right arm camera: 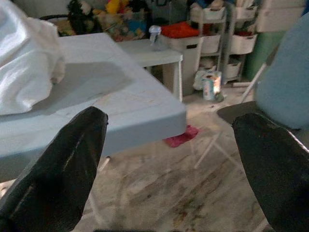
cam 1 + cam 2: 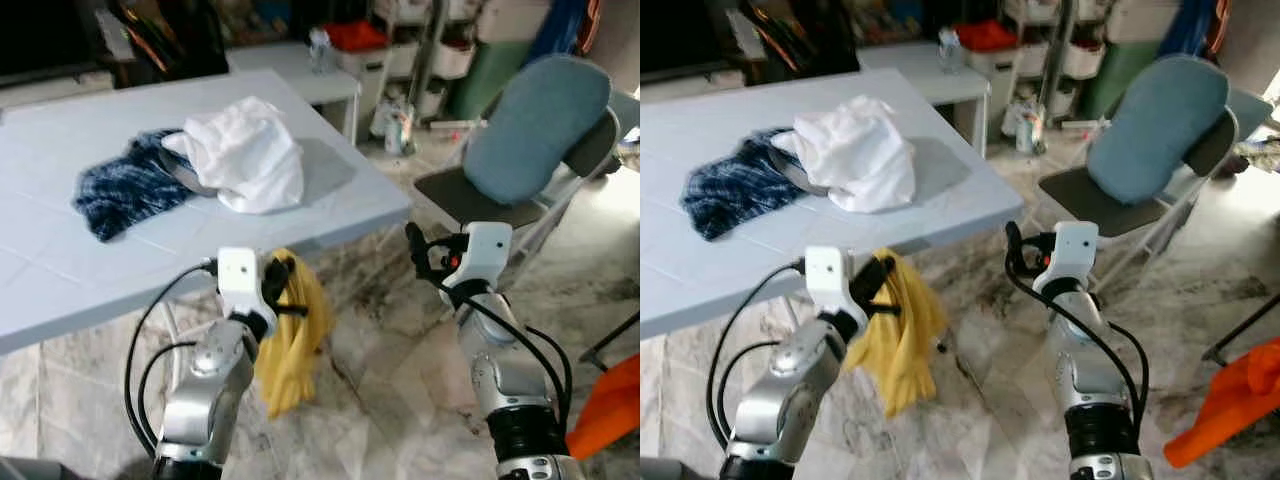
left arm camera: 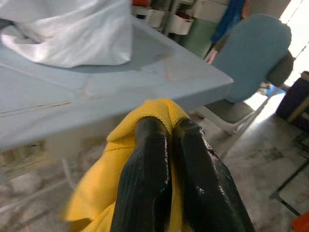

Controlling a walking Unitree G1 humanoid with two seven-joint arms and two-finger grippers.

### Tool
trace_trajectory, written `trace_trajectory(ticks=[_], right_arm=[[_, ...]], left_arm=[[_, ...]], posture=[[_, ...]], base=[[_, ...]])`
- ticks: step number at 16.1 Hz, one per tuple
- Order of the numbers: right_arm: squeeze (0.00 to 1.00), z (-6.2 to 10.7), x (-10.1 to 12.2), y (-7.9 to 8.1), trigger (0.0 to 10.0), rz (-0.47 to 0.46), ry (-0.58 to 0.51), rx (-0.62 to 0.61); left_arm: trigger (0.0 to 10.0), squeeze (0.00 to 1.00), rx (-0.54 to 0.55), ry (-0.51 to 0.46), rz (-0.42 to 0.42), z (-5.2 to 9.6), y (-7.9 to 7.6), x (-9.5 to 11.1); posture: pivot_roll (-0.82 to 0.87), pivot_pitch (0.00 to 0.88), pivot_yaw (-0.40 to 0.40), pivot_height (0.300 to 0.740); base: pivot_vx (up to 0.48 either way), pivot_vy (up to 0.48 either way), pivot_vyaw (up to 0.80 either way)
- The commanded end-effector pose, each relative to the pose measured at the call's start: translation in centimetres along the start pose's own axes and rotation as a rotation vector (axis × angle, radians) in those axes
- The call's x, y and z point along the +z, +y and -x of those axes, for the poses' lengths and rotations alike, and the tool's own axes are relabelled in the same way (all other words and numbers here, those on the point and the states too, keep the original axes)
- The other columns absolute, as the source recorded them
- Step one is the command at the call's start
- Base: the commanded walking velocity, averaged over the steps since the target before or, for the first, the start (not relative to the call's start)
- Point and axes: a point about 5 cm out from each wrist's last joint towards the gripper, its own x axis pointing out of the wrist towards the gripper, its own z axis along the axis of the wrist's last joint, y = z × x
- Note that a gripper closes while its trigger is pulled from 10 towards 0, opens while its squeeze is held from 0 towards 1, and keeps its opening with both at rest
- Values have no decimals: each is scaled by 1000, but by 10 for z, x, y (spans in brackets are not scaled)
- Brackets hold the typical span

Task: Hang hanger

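Left end effector clamped tight on a yellow cloth hanging just off the desk edge — right end effector spread wide, holding nothing, near the chair.

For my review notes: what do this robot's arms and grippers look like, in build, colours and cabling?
Both arms are jointed silver metal tubes with black bands near the base. Loose black cables loop alongside each. Each wrist carries a white boxy housing; the right gripper has a small red mark on it. The left gripper and the right one each end in two long, glossy black fingers.
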Motion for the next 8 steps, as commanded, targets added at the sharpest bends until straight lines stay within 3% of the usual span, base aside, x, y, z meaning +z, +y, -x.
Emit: trace_trajectory(ticks=[1, 3, 6, 7, 8], right_arm=[[0, -3, 3, 10, 10000, 0, -12, 31], [0, -3, 4, 11, 10000, 1, -13, 34], [0, -3, 3, 11, 10000, -1, -11, 32], [0, -3, 3, 11, 10000, -1, -11, 32], [0, -3, 3, 11, 10000, -1, -10, 33]], left_arm=[[10000, 0, 42, -16, -3, 1, 6, 4], [10000, 0, 90, -21, -18, 0, 9, 5], [10000, 0, 95, 6, 81, -3, 12, 6], [10000, 0, 146, -8, 118, -3, 18, 9], [10000, 0, 191, -6, 86, -2, 22, 10]], posture=[[-75, 0, -46, 740], [-76, 0, -45, 740], [-73, 0, -46, 740], [-73, 0, -46, 740], [-72, 0, -46, 740]], base=[[0, 0, 0], [0, 0, 0], [0, 0, 0], [0, 0, 0], [0, 0, 0]])
